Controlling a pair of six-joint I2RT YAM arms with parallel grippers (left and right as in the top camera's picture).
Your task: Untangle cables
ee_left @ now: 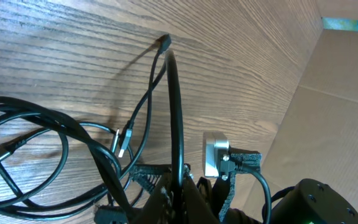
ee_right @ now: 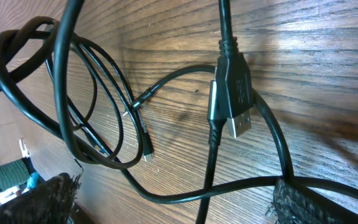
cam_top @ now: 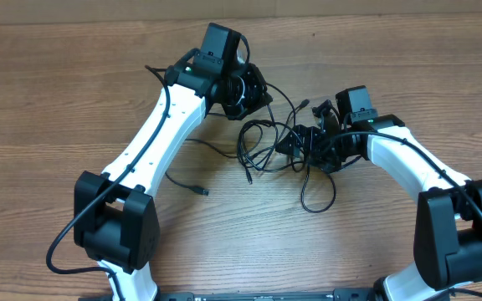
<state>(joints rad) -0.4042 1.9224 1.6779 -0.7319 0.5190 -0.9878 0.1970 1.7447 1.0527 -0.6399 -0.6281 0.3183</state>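
The cables (cam_top: 273, 140) lie as a knot of thin black cords on the wood between the two arms. One loop (cam_top: 318, 199) trails toward the front, and one plug end (cam_top: 200, 191) lies apart at the left. My left gripper (cam_top: 245, 90) is at the knot's upper left. In the left wrist view, my left gripper (ee_left: 180, 186) is shut on one taut cord (ee_left: 174, 106) that runs away to a small plug (ee_left: 165, 42). My right gripper (cam_top: 305, 144) is at the knot's right side. My right gripper (ee_right: 176, 205) stands open, with cords crossing between its fingers (ee_right: 300, 202) and a USB plug (ee_right: 234, 93) beyond them.
The wooden table (cam_top: 74, 75) runs all round the knot. A brown cardboard wall (ee_left: 337, 93) stands close on the right in the left wrist view. Both white arms (cam_top: 153, 146) reach in from the front corners.
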